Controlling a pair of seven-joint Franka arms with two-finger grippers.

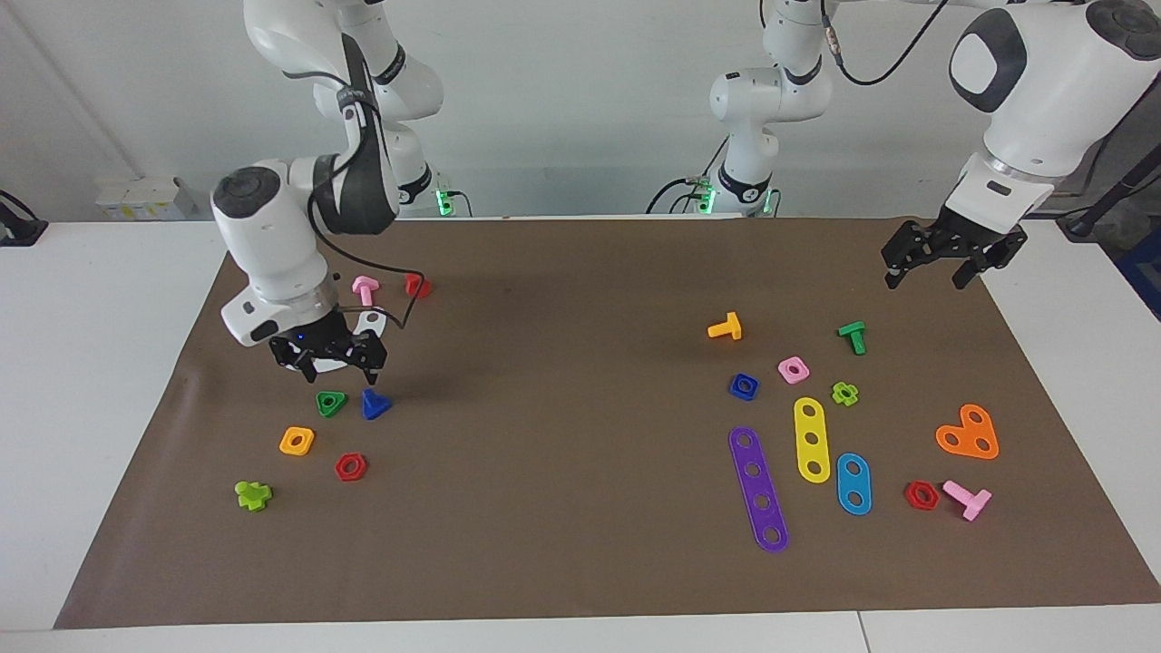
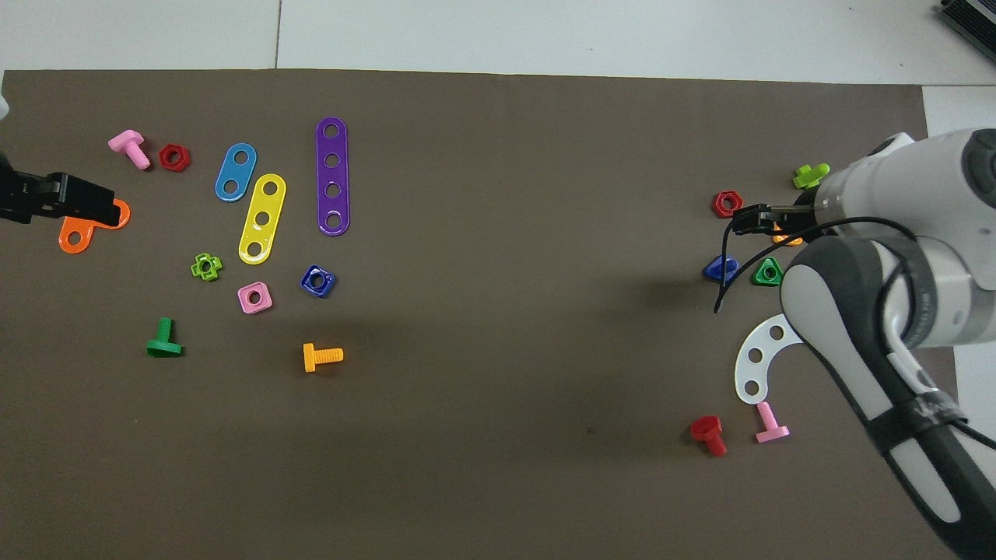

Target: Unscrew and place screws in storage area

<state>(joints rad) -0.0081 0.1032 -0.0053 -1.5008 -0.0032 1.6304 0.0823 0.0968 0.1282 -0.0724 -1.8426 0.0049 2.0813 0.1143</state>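
The dark-blue triangular-headed bolt lies on the brown mat at the right arm's end, beside a green triangular nut. It also shows in the overhead view. My right gripper hangs open and empty well above the mat, over the spot by an orange square nut. In the overhead view the right gripper is mostly hidden by its arm. My left gripper is open and empty, raised over the left arm's end of the mat; in the overhead view it covers part of the orange heart plate.
Around the bolt lie an orange square nut, a red hex nut, a lime bolt, a pink bolt and a red bolt. At the left arm's end lie a dark-blue square nut, a light-blue plate and several other parts.
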